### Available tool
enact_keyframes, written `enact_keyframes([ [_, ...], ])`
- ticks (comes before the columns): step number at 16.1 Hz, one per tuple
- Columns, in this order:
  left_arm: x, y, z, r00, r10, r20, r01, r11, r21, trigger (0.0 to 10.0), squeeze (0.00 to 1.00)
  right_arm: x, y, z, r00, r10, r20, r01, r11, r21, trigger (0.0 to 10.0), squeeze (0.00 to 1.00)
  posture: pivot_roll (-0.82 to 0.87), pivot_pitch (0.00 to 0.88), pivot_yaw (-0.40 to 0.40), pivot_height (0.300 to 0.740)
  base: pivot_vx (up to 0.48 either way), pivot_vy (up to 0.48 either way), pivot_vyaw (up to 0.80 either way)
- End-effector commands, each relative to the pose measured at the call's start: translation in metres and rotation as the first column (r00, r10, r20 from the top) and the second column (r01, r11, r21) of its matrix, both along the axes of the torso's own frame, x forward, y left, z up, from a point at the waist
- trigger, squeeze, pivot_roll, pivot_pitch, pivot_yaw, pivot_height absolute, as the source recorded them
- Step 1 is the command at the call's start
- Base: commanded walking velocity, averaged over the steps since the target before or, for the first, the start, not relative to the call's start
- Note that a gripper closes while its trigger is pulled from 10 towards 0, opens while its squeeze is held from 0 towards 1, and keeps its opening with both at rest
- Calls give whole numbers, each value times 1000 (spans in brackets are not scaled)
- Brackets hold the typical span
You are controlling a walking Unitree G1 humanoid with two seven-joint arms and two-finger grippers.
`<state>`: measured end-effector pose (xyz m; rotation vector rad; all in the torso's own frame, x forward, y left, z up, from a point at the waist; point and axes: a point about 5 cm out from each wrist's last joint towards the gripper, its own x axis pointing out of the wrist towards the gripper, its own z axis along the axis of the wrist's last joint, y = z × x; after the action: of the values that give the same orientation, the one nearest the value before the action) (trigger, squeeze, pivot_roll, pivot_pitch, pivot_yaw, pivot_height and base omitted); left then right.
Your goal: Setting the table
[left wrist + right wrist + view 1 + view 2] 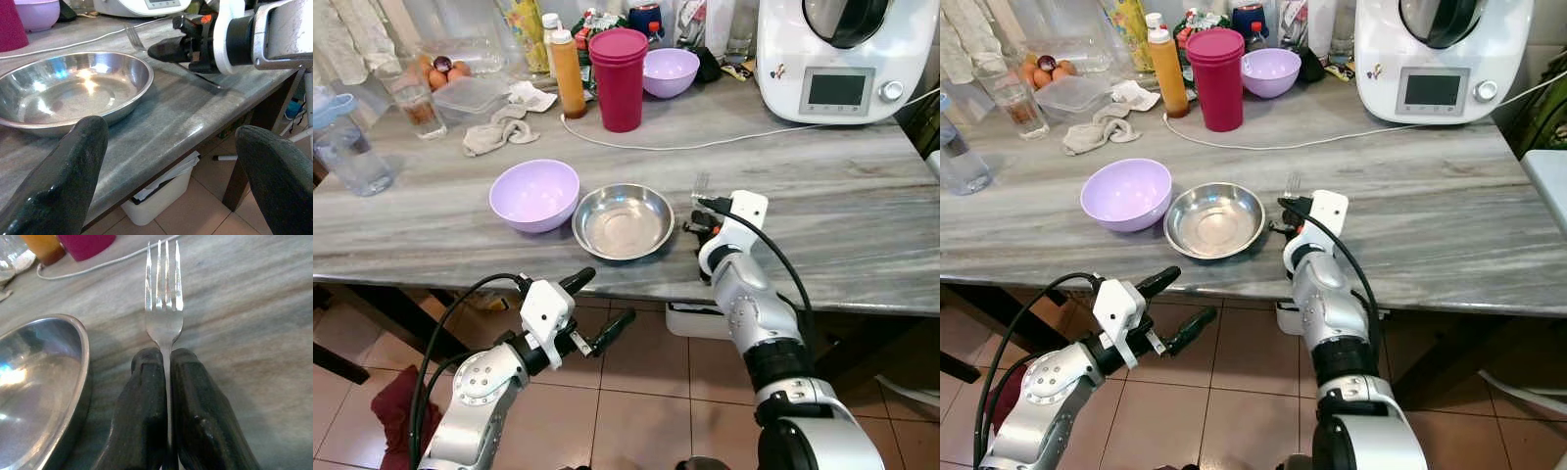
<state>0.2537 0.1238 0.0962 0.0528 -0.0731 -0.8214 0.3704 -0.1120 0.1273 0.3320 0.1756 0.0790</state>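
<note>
Fork: the one fork [165, 308] is pinched by its handle between the two fingers of the right gripper [166, 382], tines pointing ahead of the fingers, low over the grey surface [842, 215].
Handling: likely light, stiff and smooth metal; a thin handle may twist or slip in the pinch, so a hold on the handle close behind the neck, as here, looks soundest.
Right gripper: clamped on the fork, just beside the rim of the steel bowl [623, 220].
Left gripper: the left gripper [597, 311] has its fingers spread wide with nothing between them, just off the surface's front edge, on the far side of the steel bowl from the right gripper.
Bowls: one steel bowl; two lilac bowls, one [534, 194] touching the steel bowl on its side away from the fork, one [670, 70] well ahead of the gripper, beside a red cup [619, 80].
Further off: one orange bottle [569, 73], one white kitchen machine [842, 59] with its cord across the surface.
</note>
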Motion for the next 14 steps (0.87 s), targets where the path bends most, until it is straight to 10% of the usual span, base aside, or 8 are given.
enact_keyframes([
  [1, 0, -2, 5, 1000, -19, 16, 19, 1000, 7, 10000, 0, 4, 8, 6, 1000, 22, 18, -22, 1000, -7, 10000, 0, -261, 113, 75, 740, 0, 0, 0],
  [12, 1, -9, 7, 1000, -20, 23, 20, 1000, 4, 10000, 0, 9, 11, -5, 998, 53, -40, -55, 998, -35, 10000, 4, -258, 111, 69, 740, 0, 0, 0],
  [13, 1, -9, 6, 1000, -20, 22, 20, 1000, 4, 10000, 0, 8, 10, -8, 997, 58, -54, -61, 997, -46, 10000, 412, -260, 110, 66, 740, 0, 0, 0],
  [14, 0, -9, 6, 1000, -20, 22, 20, 1000, 4, 10000, 0, 7, 9, -10, 996, 61, -59, -64, 997, -51, 10000, 541, -260, 110, 66, 740, 0, 0, 0],
])
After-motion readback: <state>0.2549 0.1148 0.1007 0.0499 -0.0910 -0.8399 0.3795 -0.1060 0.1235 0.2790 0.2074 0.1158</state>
